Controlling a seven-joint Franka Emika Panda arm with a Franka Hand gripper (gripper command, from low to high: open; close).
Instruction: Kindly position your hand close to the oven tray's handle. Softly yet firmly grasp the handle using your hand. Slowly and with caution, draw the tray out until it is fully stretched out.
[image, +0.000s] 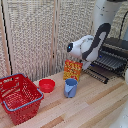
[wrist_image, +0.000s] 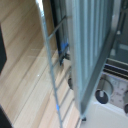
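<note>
Rack bars fill the wrist view: oven tray (wrist_image: 87, 45) seen close up, thin parallel rods running lengthwise across the frame, wood counter (wrist_image: 25, 55) beneath. The hand's dark fingers show at the frame's left edge, clear of the tray's edge bar. The pincer is wide apart.

Exterior view: hand itself is masked by the white arm (image: 85, 47), which reaches toward the oven (image: 114, 52) at the exterior view's right. Tray (image: 106, 61) sits partly drawn out over the dropped door. Handle (image: 96, 69) is the dark bar along its front edge, long axis across the oven's width.

Key relation, as I judge it: the hand is at the tray's near corner, on the side toward the exterior view's left; pull direction is perpendicular to the handle, away from the oven mouth. No grip now.

Further out: orange box (image: 73, 70), blue cup (image: 70, 88), red bowl (image: 47, 85), red basket (image: 20, 97).
</note>
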